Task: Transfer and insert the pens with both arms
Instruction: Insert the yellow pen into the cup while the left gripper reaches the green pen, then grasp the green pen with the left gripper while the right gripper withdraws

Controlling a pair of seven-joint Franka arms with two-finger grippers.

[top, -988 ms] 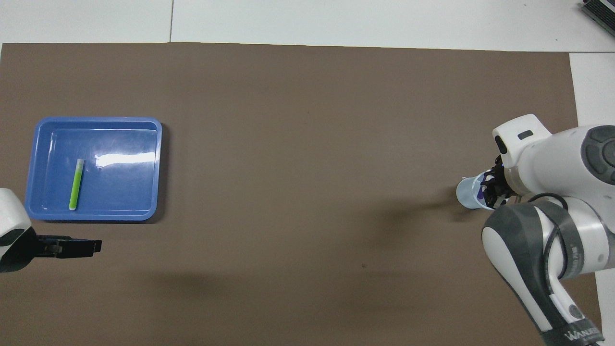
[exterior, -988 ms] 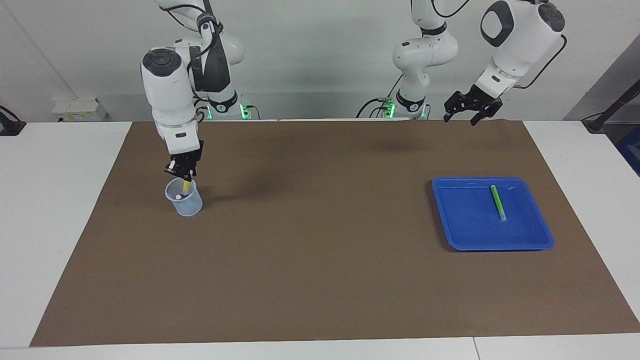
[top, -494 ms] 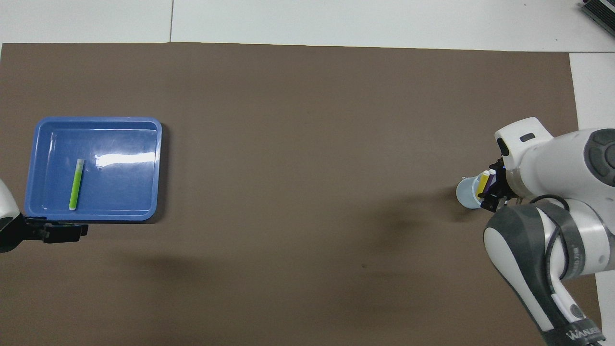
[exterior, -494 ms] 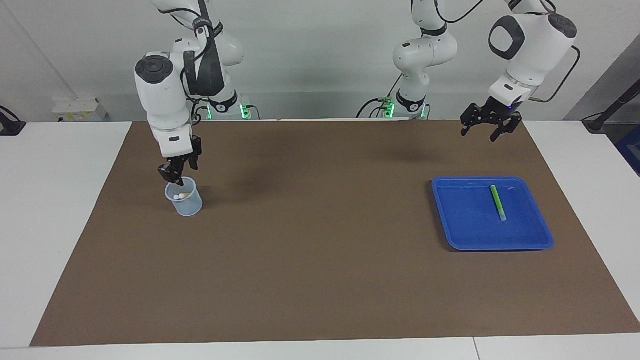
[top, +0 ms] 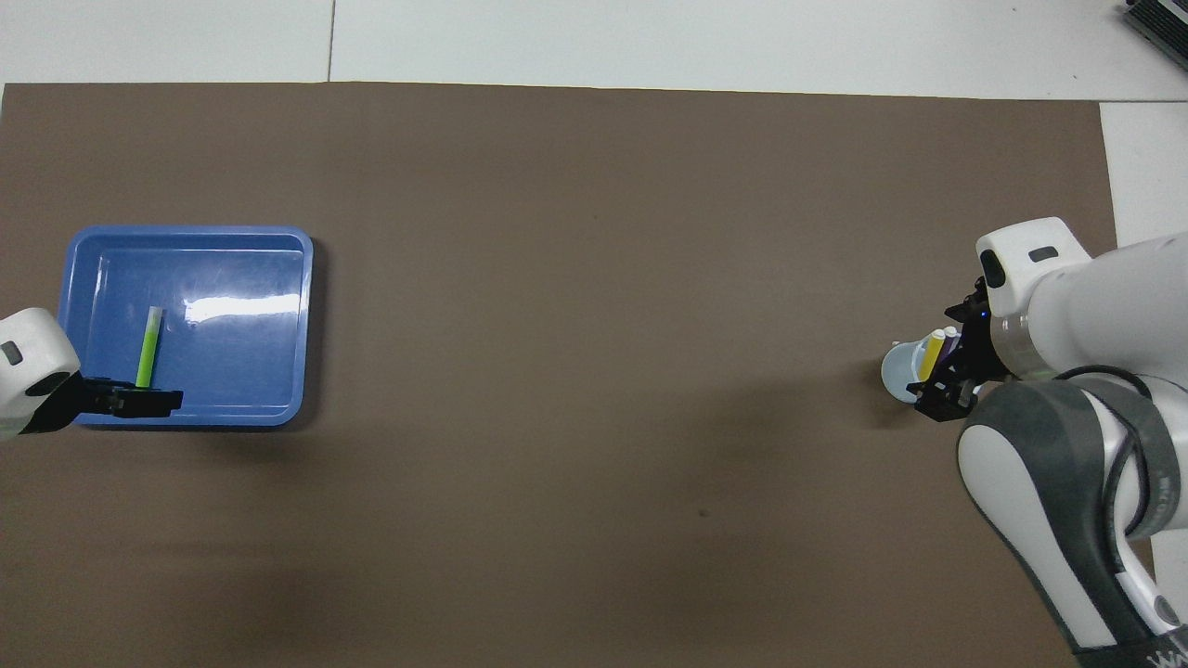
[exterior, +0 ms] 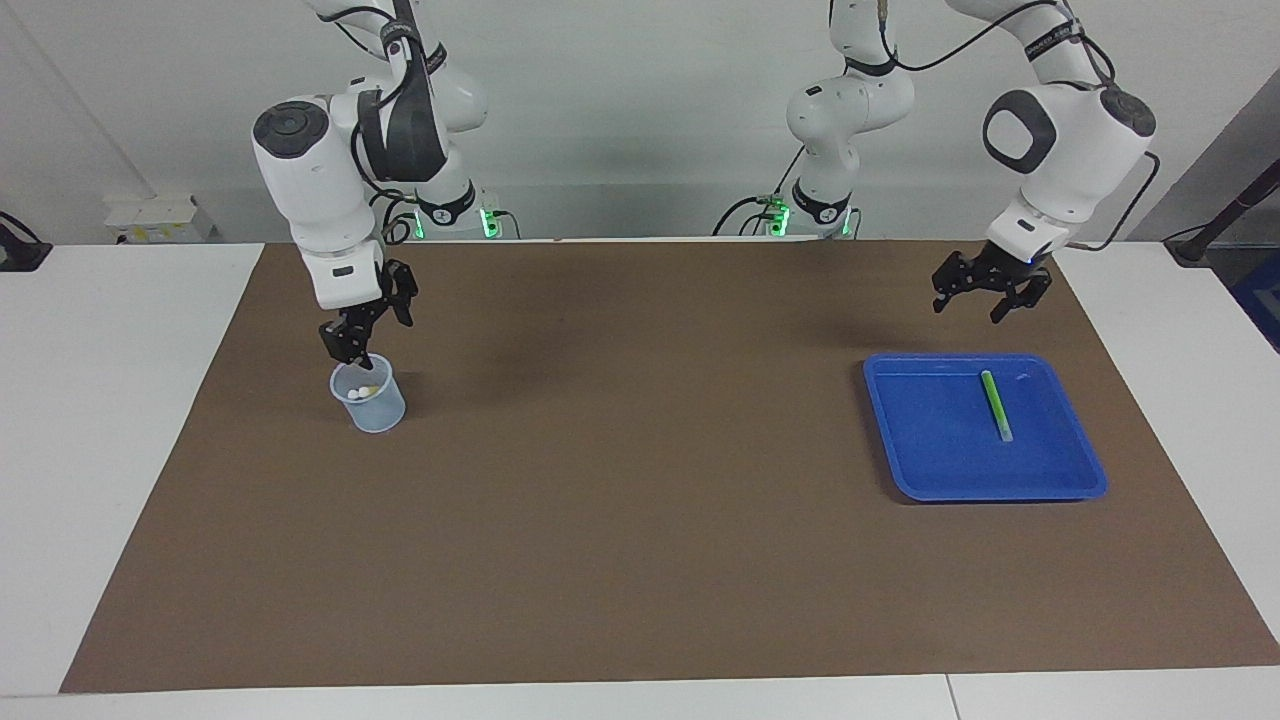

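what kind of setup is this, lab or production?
Looks like a robotics lab bench, not a line: two white arms at a white table with a brown mat, plain wall, and only test props, a blue tray and a small cup.

Right arm (exterior: 310, 190) bent down at its end of the table, right gripper (exterior: 352, 352) pointing down, fingers apart, holding nothing; left arm (exterior: 1060, 140) reaching down near its end, left gripper (exterior: 985, 298) lowered above the tray, fingers spread, empty.
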